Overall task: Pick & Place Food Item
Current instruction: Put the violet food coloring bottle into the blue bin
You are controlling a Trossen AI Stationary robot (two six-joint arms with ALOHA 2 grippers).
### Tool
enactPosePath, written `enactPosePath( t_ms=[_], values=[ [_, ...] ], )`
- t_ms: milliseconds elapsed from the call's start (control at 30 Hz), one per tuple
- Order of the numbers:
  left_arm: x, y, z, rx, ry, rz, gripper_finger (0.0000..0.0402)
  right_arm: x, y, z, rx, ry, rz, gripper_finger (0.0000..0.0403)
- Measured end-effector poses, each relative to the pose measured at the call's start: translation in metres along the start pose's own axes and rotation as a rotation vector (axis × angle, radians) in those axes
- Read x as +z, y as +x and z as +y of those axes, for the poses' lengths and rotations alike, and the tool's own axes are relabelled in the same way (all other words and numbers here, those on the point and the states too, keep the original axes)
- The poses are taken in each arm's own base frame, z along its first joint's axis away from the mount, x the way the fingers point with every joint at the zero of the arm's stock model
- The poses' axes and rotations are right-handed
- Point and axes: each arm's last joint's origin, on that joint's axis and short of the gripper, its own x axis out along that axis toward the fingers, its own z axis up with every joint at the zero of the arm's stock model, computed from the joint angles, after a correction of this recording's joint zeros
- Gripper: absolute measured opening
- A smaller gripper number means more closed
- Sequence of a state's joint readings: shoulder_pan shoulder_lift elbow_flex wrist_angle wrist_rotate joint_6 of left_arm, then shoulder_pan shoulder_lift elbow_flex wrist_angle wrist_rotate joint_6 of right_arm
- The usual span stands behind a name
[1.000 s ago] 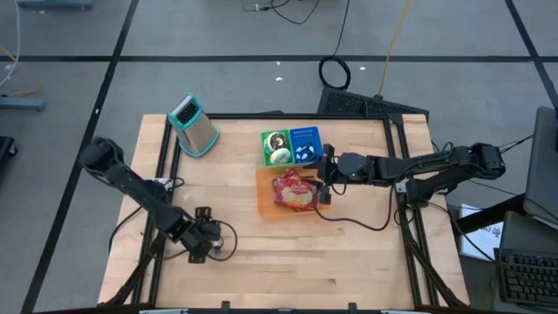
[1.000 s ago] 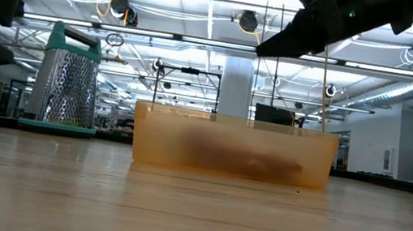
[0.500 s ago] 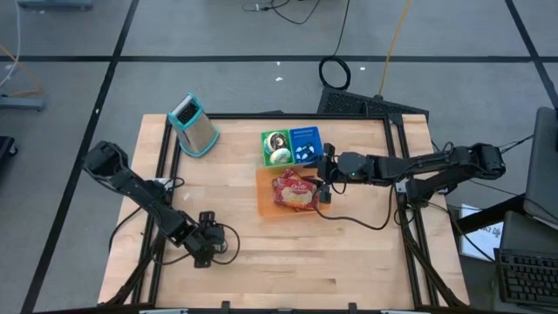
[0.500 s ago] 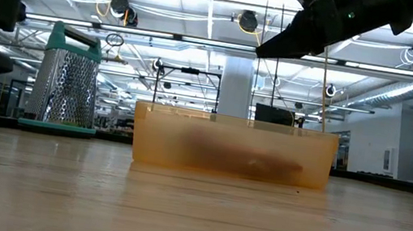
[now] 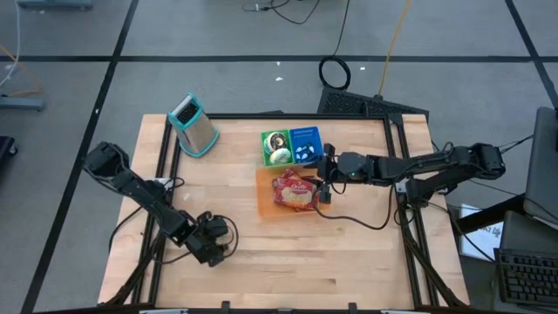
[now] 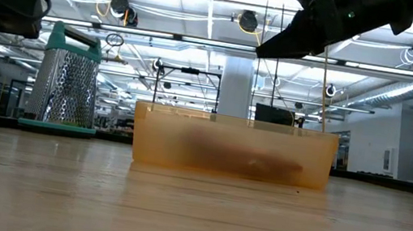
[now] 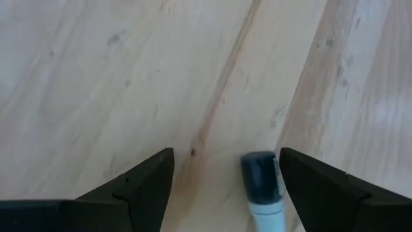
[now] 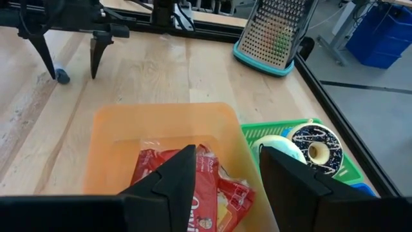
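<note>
A red snack bag [image 5: 295, 192] lies inside the orange bin [image 5: 262, 199] at the table's middle. My right gripper [image 5: 324, 181] hovers open over the bin's right rim, with the bag [image 8: 207, 180] below its fingers. My left gripper [image 5: 216, 246] points down at the near left of the table, open and close above the wood. A small cylinder with a dark cap and a white body [image 7: 261, 188] lies on the table between its fingers, nearer one of them and touching neither. The right wrist view shows that gripper [image 8: 71, 75] beside the same small thing [image 8: 61, 75].
Behind the bin stand a green tray with two donuts [image 5: 277, 147] and a blue box [image 5: 305, 144]. A metal grater with a teal base [image 5: 193, 125] stands at the far left. Bare wood lies along the near edge and between the two arms.
My left gripper has rolled about its own axis, moved a little toward the near right and stayed at the same height. Its fingers stay open.
</note>
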State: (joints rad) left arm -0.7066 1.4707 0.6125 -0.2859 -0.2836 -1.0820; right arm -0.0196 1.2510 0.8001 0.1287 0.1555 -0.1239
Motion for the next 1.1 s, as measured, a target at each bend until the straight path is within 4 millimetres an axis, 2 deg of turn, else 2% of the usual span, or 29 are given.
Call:
enactPosePath(
  t_ms=[233,500,767,1100],
  values=[
    [-0.002,-0.001,-0.003,-0.044,0.104,0.048,0.0282,-0.001,0.000,0.000,0.002,0.003,0.015,0.0158],
    [-0.004,-0.002,-0.003,-0.036,-0.026,0.041,0.0282,-0.002,0.000,0.000,0.003,0.004,0.025,0.0156],
    [-0.005,-0.002,-0.010,-0.090,-0.006,0.018,0.0282,-0.003,0.000,0.000,0.003,0.004,0.028,0.0157],
    [-0.012,0.020,-0.012,-0.028,-0.040,0.030,0.0282,-0.003,0.000,0.000,0.003,0.000,0.028,0.0157]
  ],
)
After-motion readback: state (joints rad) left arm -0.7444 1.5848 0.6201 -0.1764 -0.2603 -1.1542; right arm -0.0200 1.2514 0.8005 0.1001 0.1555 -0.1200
